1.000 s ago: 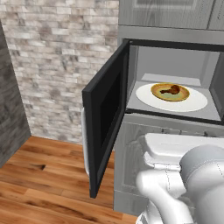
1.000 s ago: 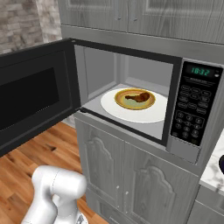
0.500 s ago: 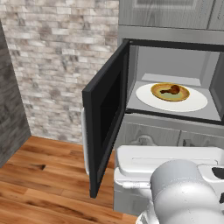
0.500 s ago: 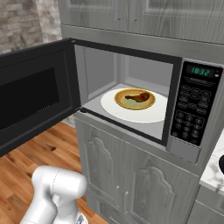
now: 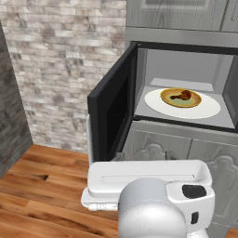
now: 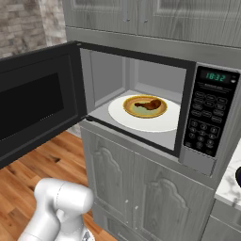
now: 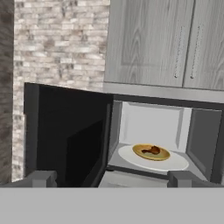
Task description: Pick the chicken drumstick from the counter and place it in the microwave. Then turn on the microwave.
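Note:
The microwave (image 6: pixel 187 160) stands open, its black windowed door (image 6: pixel 33 99) swung out to the left. The chicken drumstick (image 6: pixel 149 104) (image 5: pixel 184 95) (image 7: pixel 152 151) lies in a yellow-brown bowl (image 6: pixel 134 111) on the white turntable (image 6: pixel 167 123) (image 5: pixel 209 109) inside it. The keypad (image 6: pixel 204 122) with its green display (image 6: pixel 215 76) is on the right. My gripper (image 7: pixel 112 179) is open, with nothing between its fingertips (image 7: pixel 41 178). It hangs below and well back from the oven and faces the cavity. A corner of the counter (image 6: pixel 230 183) shows at the far right.
The open door (image 5: pixel 114 111) (image 7: pixel 65 135) juts out toward me on the left of the cavity. Grey cabinet fronts (image 6: pixel 132 188) sit below the oven and upper cabinets (image 7: pixel 148 43) above. A brick wall (image 5: pixel 56 60) and wooden floor (image 5: pixel 42 186) lie to the left.
In the left base view my white hand has swung left across the bottom of the picture and turned broadside. The drumstick, bowl and door have not moved.

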You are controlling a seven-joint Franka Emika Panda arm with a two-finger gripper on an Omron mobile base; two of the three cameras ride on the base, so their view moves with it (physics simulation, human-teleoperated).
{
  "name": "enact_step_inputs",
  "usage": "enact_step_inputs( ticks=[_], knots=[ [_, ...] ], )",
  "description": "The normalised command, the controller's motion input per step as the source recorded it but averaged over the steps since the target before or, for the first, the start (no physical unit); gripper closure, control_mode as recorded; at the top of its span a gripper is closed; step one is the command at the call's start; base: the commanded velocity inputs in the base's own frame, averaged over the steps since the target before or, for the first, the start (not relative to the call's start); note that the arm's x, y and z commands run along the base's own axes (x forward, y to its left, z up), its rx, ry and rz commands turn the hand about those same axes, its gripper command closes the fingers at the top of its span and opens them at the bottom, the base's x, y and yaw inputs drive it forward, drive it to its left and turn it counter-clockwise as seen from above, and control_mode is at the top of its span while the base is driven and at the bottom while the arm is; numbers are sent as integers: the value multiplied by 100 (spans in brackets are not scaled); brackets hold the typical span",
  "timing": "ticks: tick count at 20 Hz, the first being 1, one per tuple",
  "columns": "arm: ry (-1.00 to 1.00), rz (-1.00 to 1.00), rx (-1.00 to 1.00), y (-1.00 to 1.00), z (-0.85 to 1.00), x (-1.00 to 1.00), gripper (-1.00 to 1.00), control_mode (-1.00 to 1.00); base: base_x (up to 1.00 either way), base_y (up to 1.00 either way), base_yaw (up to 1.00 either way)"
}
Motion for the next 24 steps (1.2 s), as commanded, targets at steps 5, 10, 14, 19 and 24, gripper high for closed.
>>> enact_step_inputs(
  ticks=[5, 10, 14, 19, 24],
  knots=[
    [0, 0, -2, 44, 0, 0, -100, -100, 0, 0, 0],
    [0, 0, -2, 37, 0, 0, -100, -100, 0, 0, 0],
    [0, 0, -3, 39, 0, 0, -100, -100, 0, 0, 0],
    [0, 0, -3, 38, 0, 5, -100, -100, 0, 0, 0],
    [0, 0, -2, 22, -1, 20, -100, -100, 0, 0, 0]
  ],
)
